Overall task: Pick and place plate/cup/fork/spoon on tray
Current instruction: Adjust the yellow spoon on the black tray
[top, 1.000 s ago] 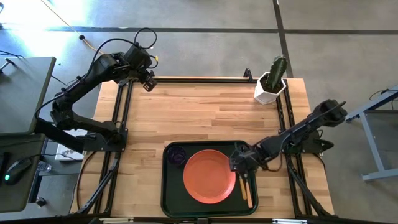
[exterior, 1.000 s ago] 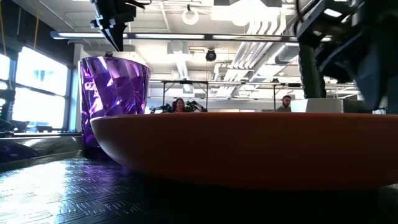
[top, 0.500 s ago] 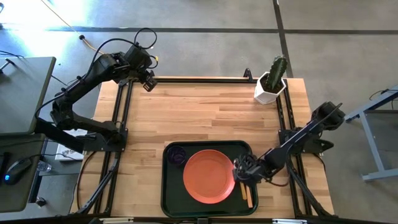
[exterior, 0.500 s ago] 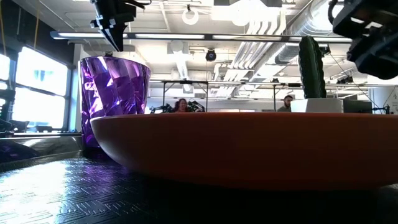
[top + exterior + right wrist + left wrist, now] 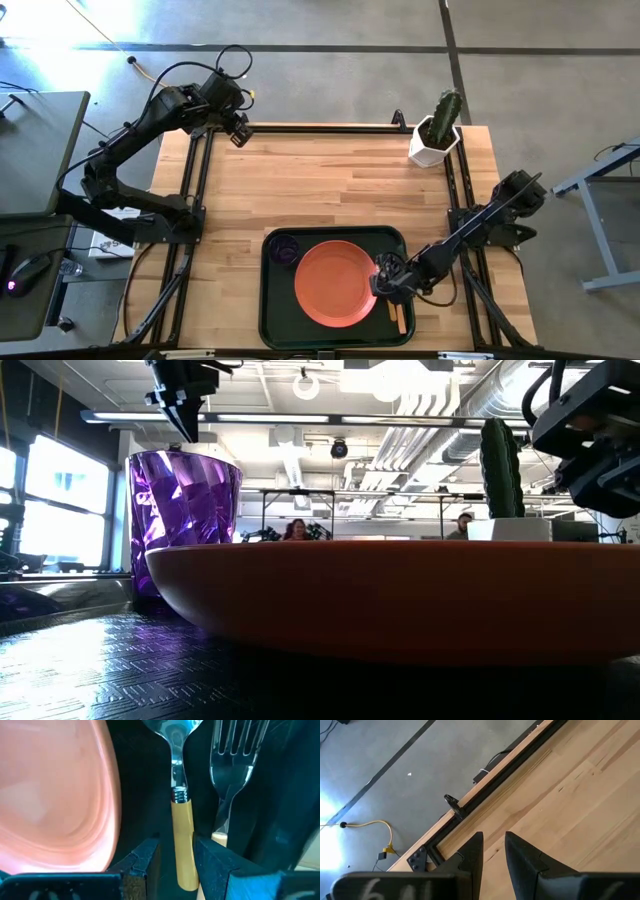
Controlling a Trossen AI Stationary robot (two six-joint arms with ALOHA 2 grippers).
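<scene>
The right tool (image 5: 176,857) sits low over the tray (image 5: 270,300), its fingers (image 5: 142,862) set narrowly either side of the spoon (image 5: 180,820) handle, though whether they pinch it is hard to tell. Spoon and fork (image 5: 235,765) lie beside the plate (image 5: 335,283), the cup (image 5: 285,249) at the tray's corner. The left tool (image 5: 492,857) hangs narrowly parted over the counter's (image 5: 320,180) far corner.

Lab/office, exposed ducts (image 5: 420,445), desks (image 5: 300,536), concrete floor (image 5: 330,60)

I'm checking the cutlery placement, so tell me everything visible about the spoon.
The spoon has a shiny silver metal bowl and neck, a threaded collar and a light wooden handle. It lies flat on the dark green tray, between the orange-red plate and the fork, parallel to the fork. The right gripper straddles its handle, fingers either side.
</scene>
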